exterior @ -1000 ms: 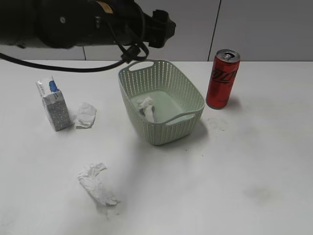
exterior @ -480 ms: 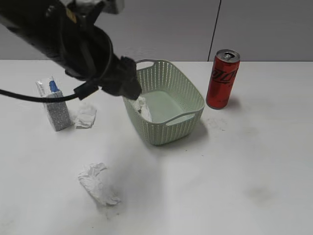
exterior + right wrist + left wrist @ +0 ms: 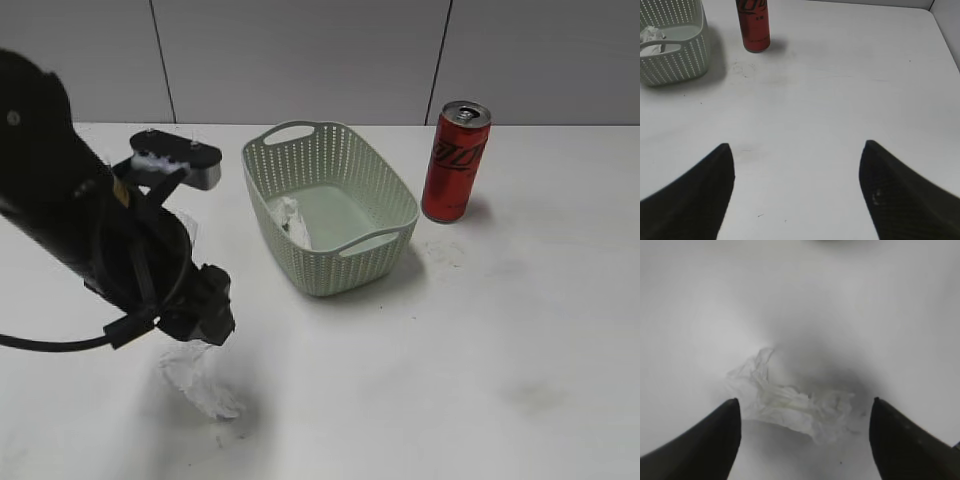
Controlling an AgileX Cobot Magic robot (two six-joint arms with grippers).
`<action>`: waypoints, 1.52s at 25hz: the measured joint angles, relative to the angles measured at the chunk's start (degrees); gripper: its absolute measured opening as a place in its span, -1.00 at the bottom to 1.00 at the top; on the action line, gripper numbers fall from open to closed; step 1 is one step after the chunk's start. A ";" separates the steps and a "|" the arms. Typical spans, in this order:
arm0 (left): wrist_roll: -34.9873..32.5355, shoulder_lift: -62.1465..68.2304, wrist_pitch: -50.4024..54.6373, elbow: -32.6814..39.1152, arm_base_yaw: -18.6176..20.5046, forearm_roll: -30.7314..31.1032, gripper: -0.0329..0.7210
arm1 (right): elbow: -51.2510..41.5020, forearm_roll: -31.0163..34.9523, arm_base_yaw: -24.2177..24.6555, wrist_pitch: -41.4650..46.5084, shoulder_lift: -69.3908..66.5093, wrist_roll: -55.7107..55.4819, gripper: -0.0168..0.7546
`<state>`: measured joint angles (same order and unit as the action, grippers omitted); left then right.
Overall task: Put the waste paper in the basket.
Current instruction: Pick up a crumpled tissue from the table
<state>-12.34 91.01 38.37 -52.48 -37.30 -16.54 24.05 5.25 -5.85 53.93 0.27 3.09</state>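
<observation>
Left gripper (image 3: 802,440): moved from the pale green perforated plastic basket (image 3: 385,235), where one crumpled white tissue wad (image 3: 296,222) lies, now spread wide, empty, over the nearest bench wad (image 3: 792,405); right gripper (image 3: 797,192) open, idle.

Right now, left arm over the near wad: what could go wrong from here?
1. The waste paper lies flat and spread between the open left gripper fingers; a shallow close may pinch only an edge, and it could tear or slip free.
2. The left arm blocks the exterior view of the table's left side, so anything there goes unseen.
3. One wad already sits in the basket; carrying low could clip the rim.
</observation>
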 joint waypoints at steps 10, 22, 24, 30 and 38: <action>0.05 0.26 -7.73 4.57 0.00 2.37 0.66 | 0.00 0.00 0.00 0.00 0.00 0.00 0.57; 0.05 11.59 -6.16 4.57 0.00 2.31 0.66 | 0.00 0.00 0.00 0.00 0.00 0.00 0.57; 0.05 12.80 -6.44 4.57 0.00 2.31 0.66 | 0.00 0.00 0.00 0.00 0.00 0.00 0.57; 0.05 13.43 -7.17 4.38 -0.05 2.47 0.41 | 0.00 0.00 0.00 0.00 0.00 -0.05 0.57; 0.05 13.46 -6.70 4.20 -0.12 2.62 -0.72 | 0.00 0.00 0.00 0.06 0.00 -0.05 0.57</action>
<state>-12.29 104.47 31.67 -48.28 -37.42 -13.92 24.05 5.25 -5.85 53.99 0.27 3.04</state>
